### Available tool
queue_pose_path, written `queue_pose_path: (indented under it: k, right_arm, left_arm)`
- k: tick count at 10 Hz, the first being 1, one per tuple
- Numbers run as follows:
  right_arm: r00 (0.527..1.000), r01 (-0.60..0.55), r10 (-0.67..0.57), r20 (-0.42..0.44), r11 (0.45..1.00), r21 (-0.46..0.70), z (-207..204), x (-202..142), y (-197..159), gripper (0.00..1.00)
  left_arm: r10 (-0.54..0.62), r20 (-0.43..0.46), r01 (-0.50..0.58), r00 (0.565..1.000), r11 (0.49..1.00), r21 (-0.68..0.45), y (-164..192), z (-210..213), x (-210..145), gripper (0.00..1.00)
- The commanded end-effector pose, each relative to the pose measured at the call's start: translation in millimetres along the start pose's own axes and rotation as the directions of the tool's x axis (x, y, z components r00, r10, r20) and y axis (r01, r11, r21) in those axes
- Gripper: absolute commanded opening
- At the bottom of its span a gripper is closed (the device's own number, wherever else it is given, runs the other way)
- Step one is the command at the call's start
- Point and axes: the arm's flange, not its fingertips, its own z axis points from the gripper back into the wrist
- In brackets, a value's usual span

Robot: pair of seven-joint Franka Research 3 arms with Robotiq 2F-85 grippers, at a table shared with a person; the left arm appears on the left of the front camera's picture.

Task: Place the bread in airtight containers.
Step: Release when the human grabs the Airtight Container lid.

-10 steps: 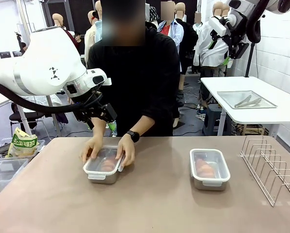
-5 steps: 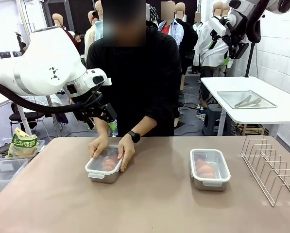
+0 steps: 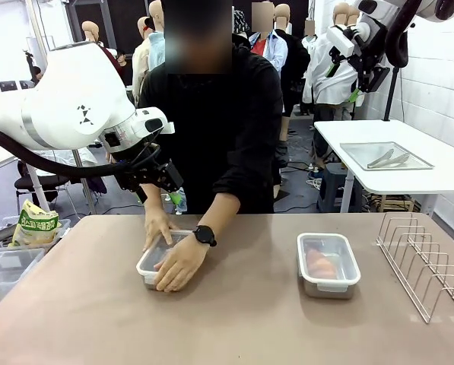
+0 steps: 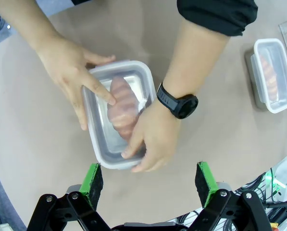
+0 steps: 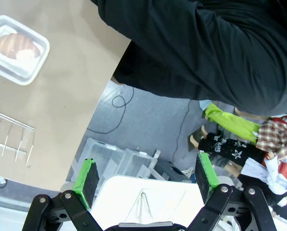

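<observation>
1. A person's two hands (image 3: 173,255) press the clear lid on the left tin (image 4: 118,113), left of middle on the brown counter (image 3: 242,319); a croissant (image 4: 121,108) lies inside.
2. The right tin (image 3: 328,264) sits closed at middle right with another croissant (image 3: 320,265) inside; a wire rack (image 3: 428,262) stands at far right.
3. The left gripper (image 4: 150,180) hangs above the hands, jaws wide apart and empty.
4. The right gripper (image 5: 145,180) is up high, jaws wide apart and empty.

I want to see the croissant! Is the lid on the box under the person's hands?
Yes, on. In the left wrist view the clear lid covers the tin, both hands pressing it, croissant inside.
</observation>
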Motion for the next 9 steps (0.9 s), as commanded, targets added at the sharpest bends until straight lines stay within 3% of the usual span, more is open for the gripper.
queue_pose_path:
  k: [1, 9]
  right_arm:
    - [1.0, 0.001, 0.0, 0.005, 1.0, -0.013, 1.0, 1.1, 0.0, 1.0]
    - [1.0, 0.001, 0.0, 0.005, 1.0, -0.013, 1.0, 1.1, 0.0, 1.0]
  left_arm:
    - [0.002, 0.002, -0.002, 1.0, 1.0, 0.002, 0.9, 1.1, -0.8, 1.0]
    - [0.002, 0.002, -0.002, 1.0, 1.0, 0.002, 0.9, 1.1, -0.8, 1.0]
